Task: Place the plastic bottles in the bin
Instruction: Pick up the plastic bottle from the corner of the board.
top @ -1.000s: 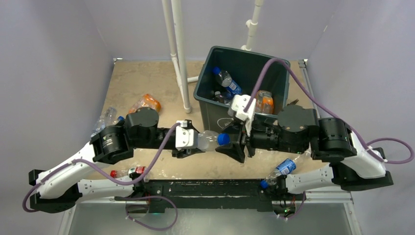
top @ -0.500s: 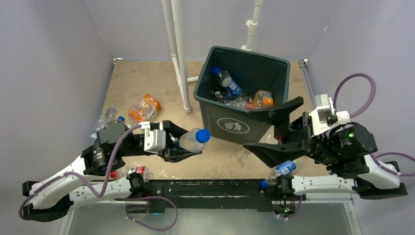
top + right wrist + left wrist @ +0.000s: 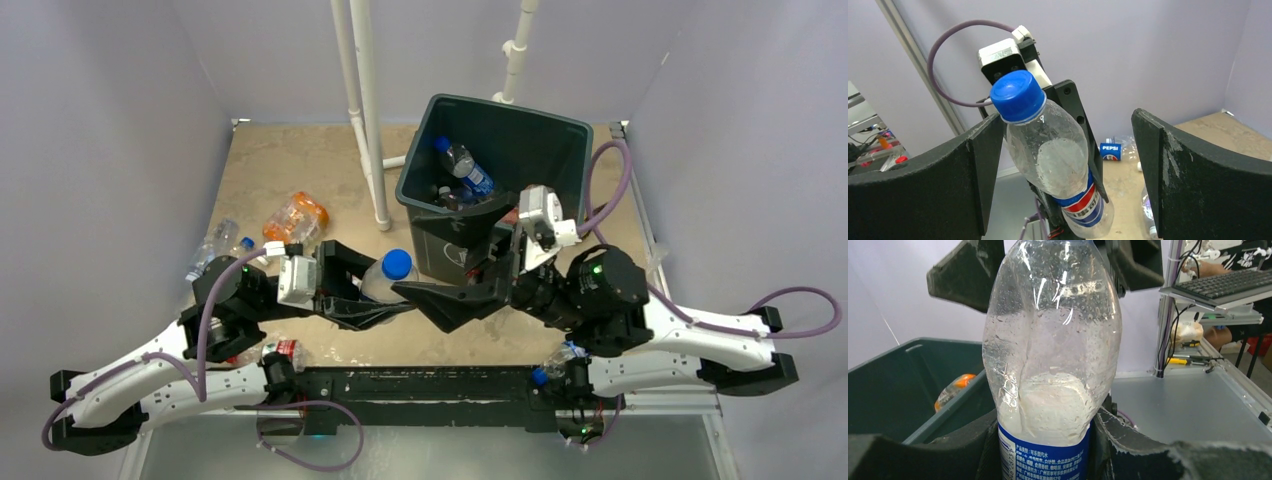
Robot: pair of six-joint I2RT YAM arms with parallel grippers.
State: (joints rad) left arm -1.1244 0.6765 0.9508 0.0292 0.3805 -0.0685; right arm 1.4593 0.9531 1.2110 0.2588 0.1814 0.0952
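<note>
left gripper [image 3: 362, 298] clamped on the label end of a blue-capped plastic bottle [image 3: 388, 278], held cap-up just off the bin's [image 3: 560, 128] 7 o'clock corner (bin sits at 1 o'clock on the table [image 3: 290, 160], bottles inside), right gripper [image 3: 430, 255] jaws wide apart, flanking that bottle without gripping.

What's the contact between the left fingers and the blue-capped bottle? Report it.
Touching. Left wrist view: left fingers squeeze the bottle from both sides.
</note>
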